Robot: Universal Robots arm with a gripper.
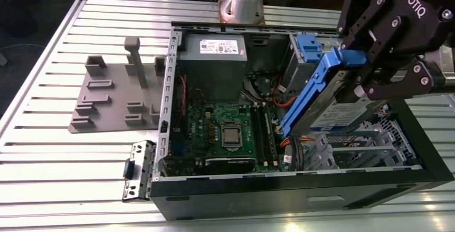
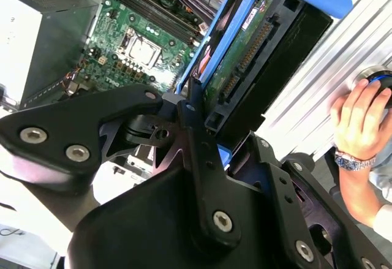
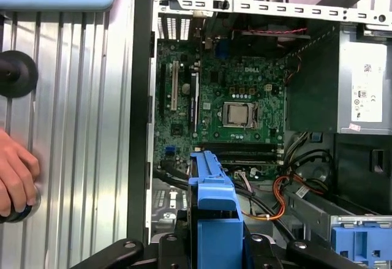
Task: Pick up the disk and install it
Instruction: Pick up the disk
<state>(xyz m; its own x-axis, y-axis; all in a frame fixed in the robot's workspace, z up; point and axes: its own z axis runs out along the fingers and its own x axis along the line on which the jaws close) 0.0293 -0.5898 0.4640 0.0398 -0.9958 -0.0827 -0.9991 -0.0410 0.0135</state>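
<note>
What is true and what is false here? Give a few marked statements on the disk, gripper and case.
1. The gripper is clamped on the disk. True.
2. The disk lies flat on the table. False: it hangs tilted over the computer case.
3. A person's hand is on the table beside the case. True.
4. The case is closed. False: it is open, and the motherboard shows.
</note>
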